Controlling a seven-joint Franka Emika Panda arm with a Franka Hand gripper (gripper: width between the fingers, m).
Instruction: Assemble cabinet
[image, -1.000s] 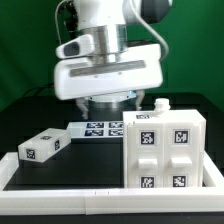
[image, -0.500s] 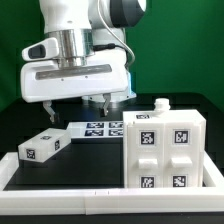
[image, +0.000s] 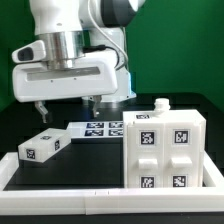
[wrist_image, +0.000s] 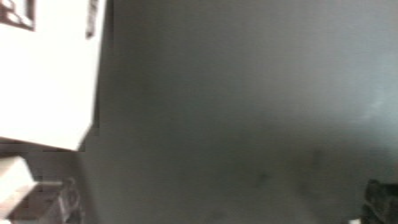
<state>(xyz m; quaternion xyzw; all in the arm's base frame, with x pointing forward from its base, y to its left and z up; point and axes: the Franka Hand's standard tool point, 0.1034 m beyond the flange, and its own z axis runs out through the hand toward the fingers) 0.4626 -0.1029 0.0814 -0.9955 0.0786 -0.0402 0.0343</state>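
Cabinet (image: 165, 150): white box body, four tagged panels shown on front, at 4 o'clock. Gripper (image: 65, 106) at 10 o'clock, fingers seen spread wide, seemingly empty.

A black table (image: 92, 162) fills the lower half of the exterior view, with a green backdrop (image: 200, 45) behind it from 9 o'clock round to 3 o'clock. The marker board (image: 98, 127) lies flat near the centre, and a small white tagged block (image: 43, 146) lies askew at 8 o'clock, near the board's end. A low white rail (image: 60, 192) edges the table from 7 to 5 o'clock.
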